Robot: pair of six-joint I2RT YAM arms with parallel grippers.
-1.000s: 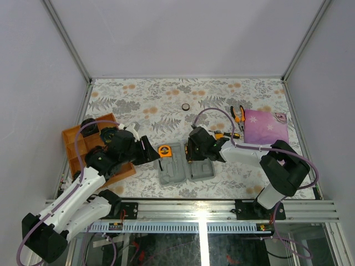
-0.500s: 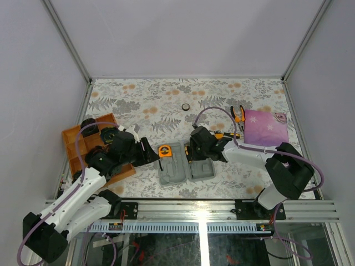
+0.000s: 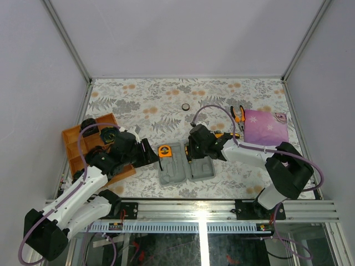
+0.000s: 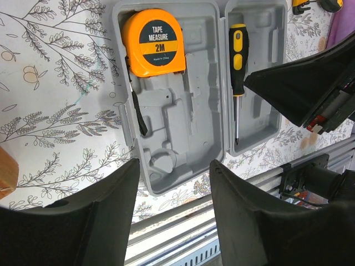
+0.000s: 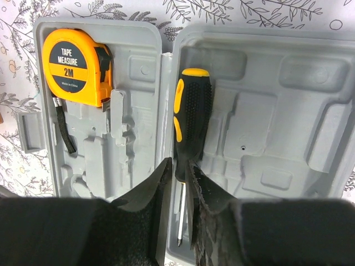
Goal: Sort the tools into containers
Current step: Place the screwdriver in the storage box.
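The grey tool case (image 3: pixel 176 173) lies open near the table's front edge. An orange tape measure (image 4: pixel 153 41) fills the top recess of its left half. A black-and-yellow screwdriver (image 5: pixel 191 111) lies in the right half along the hinge. My right gripper (image 5: pixel 178 163) hovers just over the handle's lower end, its jaws almost together and holding nothing. My left gripper (image 4: pixel 175 188) stands open and empty, left of the case (image 4: pixel 183 122). Pliers (image 3: pixel 238 113), a black tape ring (image 3: pixel 186 107) and the bit set (image 3: pixel 228 134) lie on the table farther back.
A purple star-patterned cloth (image 3: pixel 266 127) lies at the right, beside the pliers. An orange tray (image 3: pixel 89 145) sits at the left under my left arm. A metal rail (image 3: pixel 199 208) runs along the near edge.
My right gripper's jaws have narrowed over the screwdriver. My left gripper has barely moved. The tape measure and case have not moved.
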